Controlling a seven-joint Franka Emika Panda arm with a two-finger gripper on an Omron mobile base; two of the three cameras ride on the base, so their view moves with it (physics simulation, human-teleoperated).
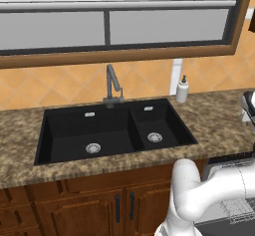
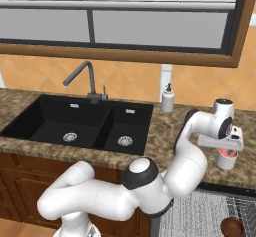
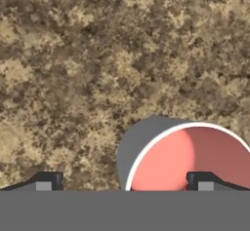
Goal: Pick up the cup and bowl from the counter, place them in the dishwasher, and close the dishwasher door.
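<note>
Fingertips point(image 3: 46, 181) of my pincer point(image 2: 227, 150) stand wide apart right over the cup point(image 2: 227, 158), one tip above its red inside, the other beyond its rim, clamped on nothing. Below, the dishwasher point(image 2: 200, 213) stands open with a brown bowl point(image 2: 232, 226) in its rack. Farther off, the cup stands upright on the speckled worktop point(image 2: 165, 126), right of the black sink point(image 2: 80, 123), with a soap bottle point(image 2: 168, 98) by the tiled wall.

— From behind-left we look forward and down at the counter point(image 1: 214, 120); the sink point(image 1: 112, 130) sits mid-frame.
— From behind-right we share that sink point(image 2: 80, 123), upper left. Our hand camera faces straight down, close above the granite.
</note>
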